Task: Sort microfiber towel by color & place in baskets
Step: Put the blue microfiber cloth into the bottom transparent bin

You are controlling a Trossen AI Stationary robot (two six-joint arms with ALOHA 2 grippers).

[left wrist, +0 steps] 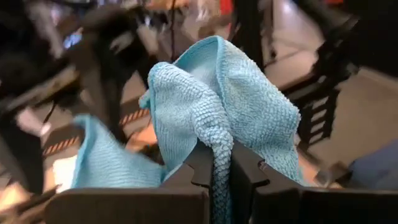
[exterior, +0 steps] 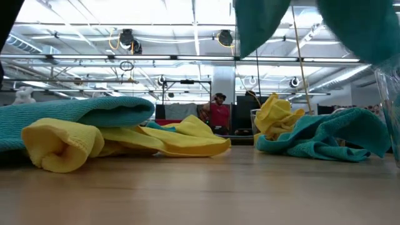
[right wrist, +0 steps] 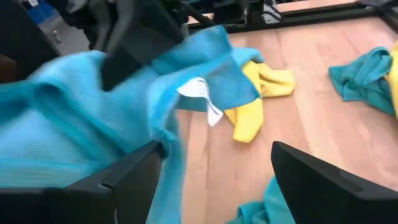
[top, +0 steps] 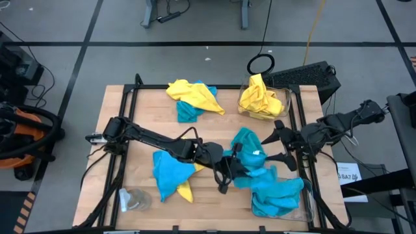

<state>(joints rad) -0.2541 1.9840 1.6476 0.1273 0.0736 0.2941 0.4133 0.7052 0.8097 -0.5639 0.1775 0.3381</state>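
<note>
My left gripper (top: 231, 160) reaches across the table's middle and is shut on a turquoise towel (top: 248, 144). This towel (left wrist: 186, 112) bunches up past the fingers and hangs high above the tabletop (exterior: 262, 25). My right gripper (top: 276, 149) stands open just right of that towel, which lies against its one finger (right wrist: 134, 177); I cannot tell whether they touch. The far right basket (top: 285, 97) holds yellow towels (top: 260, 97). The near right basket (top: 309, 207) holds turquoise towels (top: 276, 195). My left gripper pinches a bunched, rope-like fold of the turquoise towel (left wrist: 215, 163) between its two fingers. The fingers come about level from the table's left. The towel is lifted clear of the tabletop, part of it standing up past the fingers and part hanging slack below.
A yellow and turquoise pile (top: 192, 99) lies at the far middle. Another pile (top: 170, 172) lies near left, beside a small clear round object (top: 133, 198). A black box-like case sits beyond the far right corner. A person (exterior: 219, 112) shows far behind the table.
</note>
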